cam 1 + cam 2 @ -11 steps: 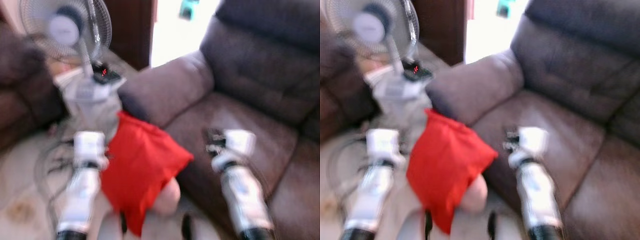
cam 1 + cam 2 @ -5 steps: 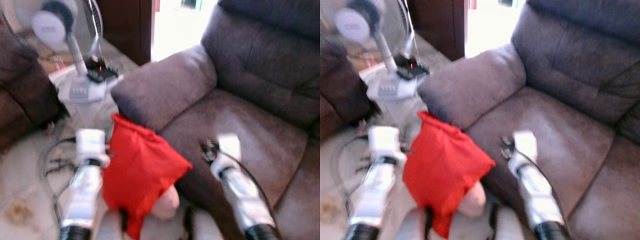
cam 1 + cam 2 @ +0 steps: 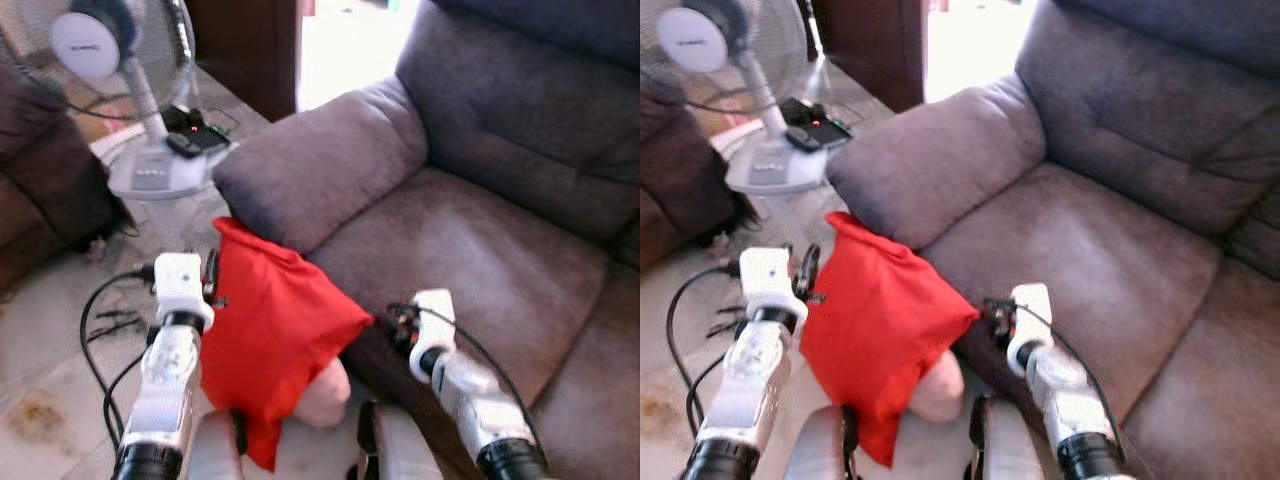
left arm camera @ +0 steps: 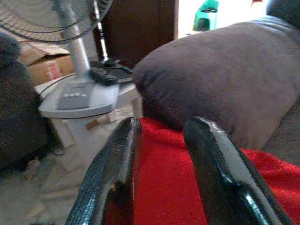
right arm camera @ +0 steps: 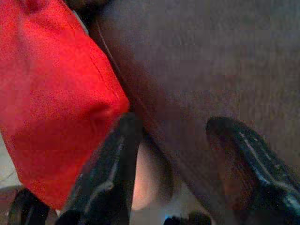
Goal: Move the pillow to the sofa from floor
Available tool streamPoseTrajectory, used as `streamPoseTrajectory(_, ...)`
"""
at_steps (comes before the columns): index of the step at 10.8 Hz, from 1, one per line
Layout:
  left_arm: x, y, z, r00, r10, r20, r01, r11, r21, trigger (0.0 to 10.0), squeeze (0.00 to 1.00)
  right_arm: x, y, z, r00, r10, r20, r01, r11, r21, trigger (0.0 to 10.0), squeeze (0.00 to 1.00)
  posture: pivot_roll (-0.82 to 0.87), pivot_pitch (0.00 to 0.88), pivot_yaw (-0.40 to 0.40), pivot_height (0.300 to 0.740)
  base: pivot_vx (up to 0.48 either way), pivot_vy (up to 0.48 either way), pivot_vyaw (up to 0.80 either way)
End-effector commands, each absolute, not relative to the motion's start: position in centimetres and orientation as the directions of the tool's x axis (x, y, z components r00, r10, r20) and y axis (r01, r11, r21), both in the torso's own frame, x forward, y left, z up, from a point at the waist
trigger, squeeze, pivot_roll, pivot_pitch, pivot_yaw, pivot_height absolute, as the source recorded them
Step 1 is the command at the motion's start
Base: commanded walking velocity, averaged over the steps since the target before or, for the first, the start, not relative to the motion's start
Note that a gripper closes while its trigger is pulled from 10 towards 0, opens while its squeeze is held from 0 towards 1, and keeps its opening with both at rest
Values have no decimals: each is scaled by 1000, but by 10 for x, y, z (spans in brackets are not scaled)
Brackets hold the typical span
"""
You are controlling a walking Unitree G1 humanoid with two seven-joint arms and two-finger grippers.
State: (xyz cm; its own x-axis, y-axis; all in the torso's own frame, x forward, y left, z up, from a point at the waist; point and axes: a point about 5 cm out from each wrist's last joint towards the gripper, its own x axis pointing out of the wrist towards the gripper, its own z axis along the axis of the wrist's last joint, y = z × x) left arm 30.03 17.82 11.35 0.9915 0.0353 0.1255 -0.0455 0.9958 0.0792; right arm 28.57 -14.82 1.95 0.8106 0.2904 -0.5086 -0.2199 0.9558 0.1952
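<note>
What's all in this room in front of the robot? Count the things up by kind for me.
Red pillow: 1
Sofa: 2
Standing fan: 1
Remote control: 1
Cardboard box: 1
Robot grippers: 2, left gripper and right gripper
Total: 8

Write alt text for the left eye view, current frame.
A red pillow leans against the front of a grey-brown sofa, flanked by the left gripper and right gripper. A standing fan sits behind on the floor.
</note>
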Motion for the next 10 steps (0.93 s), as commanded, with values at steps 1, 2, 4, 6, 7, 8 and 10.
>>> streamPoseTrajectory(1,301,180,109,995,38,89,-42,998,54,10000,0,286,-152,18,804,282,-524,-205,958,201,10000,1000,20,146,-52,600,0,0,0)
streamPoseTrajectory(2,301,181,108,996,33,87,-36,999,40,10000,0,286,-153,17,801,284,-528,-196,956,217,10000,1000,19,150,-50,600,0,0,0)
streamPoseTrajectory(4,302,181,109,996,24,86,-25,1000,14,10000,0,290,-153,19,814,304,-495,-185,944,275,10000,1000,22,146,-49,600,0,0,0)
streamPoseTrajectory(6,303,178,111,996,12,91,-12,1000,-5,10000,0,301,-153,35,859,327,-394,-160,902,401,10000,1000,22,138,-47,600,0,0,0)
streamPoseTrajectory(7,303,178,110,996,8,89,-7,1000,-9,10000,0,304,-152,38,861,332,-386,-178,906,384,10000,1000,20,133,-47,600,0,0,0)
streamPoseTrajectory(8,303,177,110,996,6,88,-5,1000,-11,10000,0,305,-153,39,867,323,-379,-167,906,390,10000,1000,22,130,-46,600,0,0,0)
streamPoseTrajectory(10,303,177,110,996,0,86,0,1000,-9,10000,0,306,-150,37,860,335,-385,-176,903,393,10000,0,24,127,-44,600,0,0,0)
